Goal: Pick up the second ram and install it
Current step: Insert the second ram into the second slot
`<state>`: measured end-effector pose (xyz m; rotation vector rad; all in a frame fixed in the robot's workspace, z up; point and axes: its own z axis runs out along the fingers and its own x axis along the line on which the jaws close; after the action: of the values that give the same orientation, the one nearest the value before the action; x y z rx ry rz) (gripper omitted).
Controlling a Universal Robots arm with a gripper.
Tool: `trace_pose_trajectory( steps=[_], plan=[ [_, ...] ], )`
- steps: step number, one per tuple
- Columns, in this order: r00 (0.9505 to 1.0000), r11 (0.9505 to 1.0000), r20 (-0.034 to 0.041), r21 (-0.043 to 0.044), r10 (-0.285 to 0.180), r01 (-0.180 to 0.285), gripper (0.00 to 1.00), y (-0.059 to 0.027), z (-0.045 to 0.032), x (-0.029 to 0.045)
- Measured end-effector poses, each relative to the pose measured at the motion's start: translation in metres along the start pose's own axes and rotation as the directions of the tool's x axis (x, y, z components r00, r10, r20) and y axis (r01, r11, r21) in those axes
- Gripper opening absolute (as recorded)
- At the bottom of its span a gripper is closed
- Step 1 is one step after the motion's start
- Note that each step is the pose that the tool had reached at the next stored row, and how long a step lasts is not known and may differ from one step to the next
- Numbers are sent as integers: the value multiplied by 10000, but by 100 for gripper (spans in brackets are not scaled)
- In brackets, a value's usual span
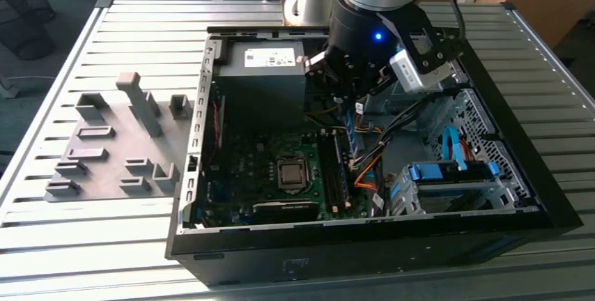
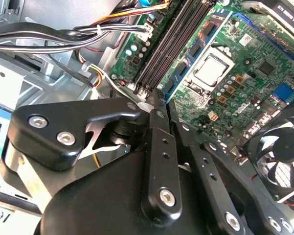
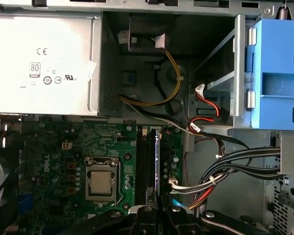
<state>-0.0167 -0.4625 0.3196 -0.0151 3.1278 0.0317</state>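
On a slatted metal table (image 1: 111,245) lies an open computer case (image 1: 520,175), where the gripper (image 2: 159,100) pinches the second ram (image 3: 156,161) above its motherboard (image 3: 63,161) slot.

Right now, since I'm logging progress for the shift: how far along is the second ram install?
Done: pick-up looks finished. The second ram is inside the computer case, held above the memory slots beside the processor socket. In hand: the gripper sits at one end of the stick, over the slots. Left: the stick is still to be seated and latched.
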Motion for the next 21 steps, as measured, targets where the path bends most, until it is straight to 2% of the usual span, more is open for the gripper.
trace_pose_trajectory(
  steps=[15, 21],
  plan=[
    [10000, 10000, 0, 0, 0, 0, 14, -3, 26, 0],
    [10000, 10000, 0, 0, 0, 0, 14, -11, 101, 1]
  ],
)
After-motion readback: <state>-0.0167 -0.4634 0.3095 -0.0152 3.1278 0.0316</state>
